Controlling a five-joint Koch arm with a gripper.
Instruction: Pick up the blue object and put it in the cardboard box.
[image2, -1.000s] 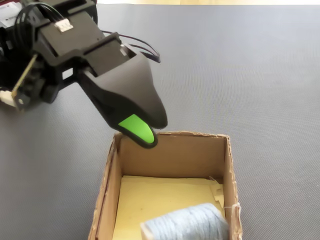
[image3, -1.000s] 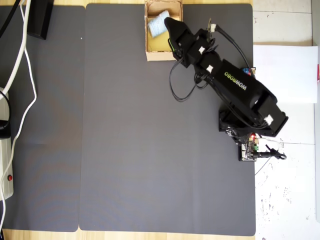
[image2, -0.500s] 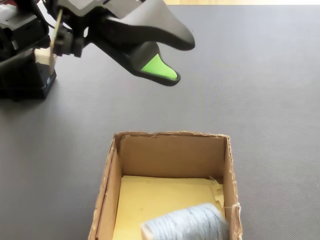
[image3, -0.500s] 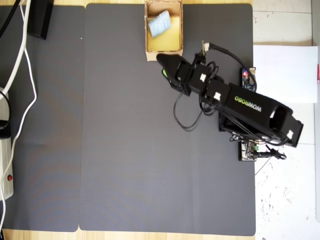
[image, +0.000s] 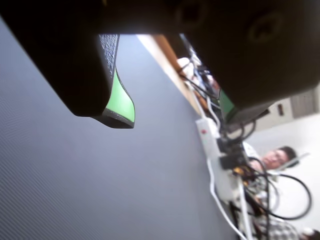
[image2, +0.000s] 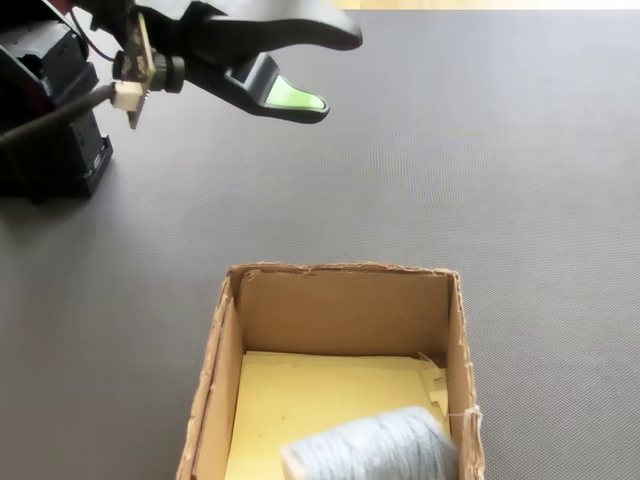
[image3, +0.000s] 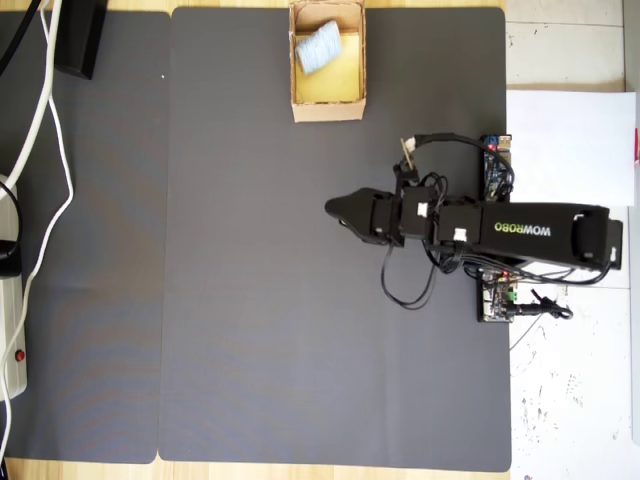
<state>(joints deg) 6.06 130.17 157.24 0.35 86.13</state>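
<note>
The blue object (image2: 375, 448) is a pale roll lying on the yellowish floor inside the cardboard box (image2: 340, 300), against its right wall in the fixed view. From overhead the roll (image3: 318, 47) sits in the box (image3: 325, 108) at the top edge of the mat. My gripper (image2: 338, 72) hangs in the air well away from the box, open, with nothing between its green-padded jaws. In the wrist view the gripper (image: 175, 120) shows a wide gap over bare grey mat. Overhead, the gripper (image3: 335, 210) points left, below and to the right of the box.
A dark grey mat (image3: 250, 300) covers the table. A white power strip (image3: 10, 330) and white cables (image3: 45, 120) lie along the left edge overhead. White paper (image3: 570, 145) lies right of the mat, beside the arm's base. A person (image: 277, 157) shows beyond the table.
</note>
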